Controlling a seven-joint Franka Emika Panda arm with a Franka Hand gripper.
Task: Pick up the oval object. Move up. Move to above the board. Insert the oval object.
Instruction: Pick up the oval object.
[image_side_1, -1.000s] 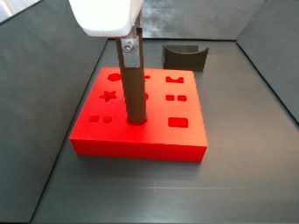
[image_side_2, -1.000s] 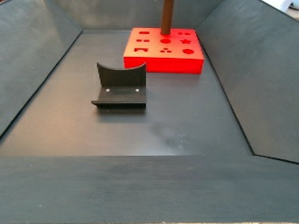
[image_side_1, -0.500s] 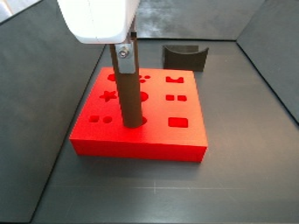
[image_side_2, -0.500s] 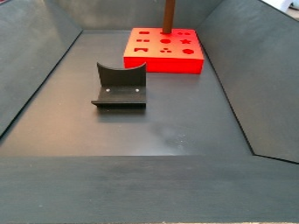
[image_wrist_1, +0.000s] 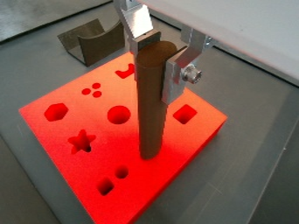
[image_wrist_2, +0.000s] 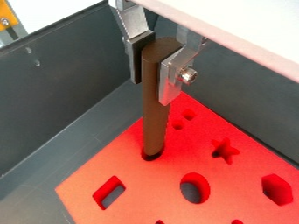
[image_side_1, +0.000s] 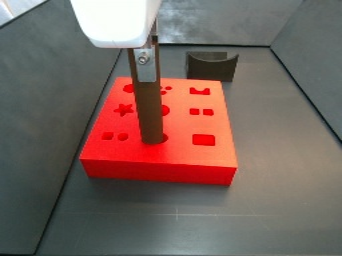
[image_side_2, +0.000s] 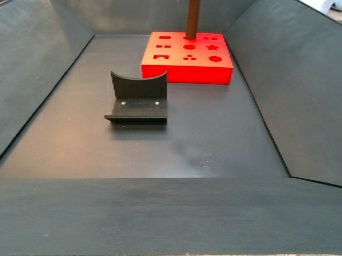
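Nearest the wrist, the gripper (image_wrist_1: 156, 54) stands over the board (image_wrist_1: 70, 101) with its silver fingers (image_wrist_1: 140, 21) flanking the top of the oval object (image_wrist_1: 152, 105); in both wrist views the dark pads lie against the peg's upper end, so the grip reads as clamped on it, though whether the pads are pressing or only touching cannot be told for certain. The peg stands upright, its lower end at the top of the red slab (image_wrist_2: 140, 188), off-centre over a cut-out near the middle of the row on that side, as the peg (image_wrist_2: 156, 105) shows in a wrist view. Compared with the side views of a second and half a second ago, the gripper's white body (image_side_1: 114, 22) has shifted only slightly and the peg (image_side_1: 148, 100) sits at about the same height over the board (image_side_1: 160, 165), so the descent seems to have all but stopped: the peg is judged not yet inserted. What would remain is to line the peg up with the cut-out and push it in. Farther off, the fixture (image_side_2: 136, 100) stands on the floor well apart from the board (image_side_2: 221, 70), unmoved, with the peg (image_side_2: 193, 15) rising out of frame.
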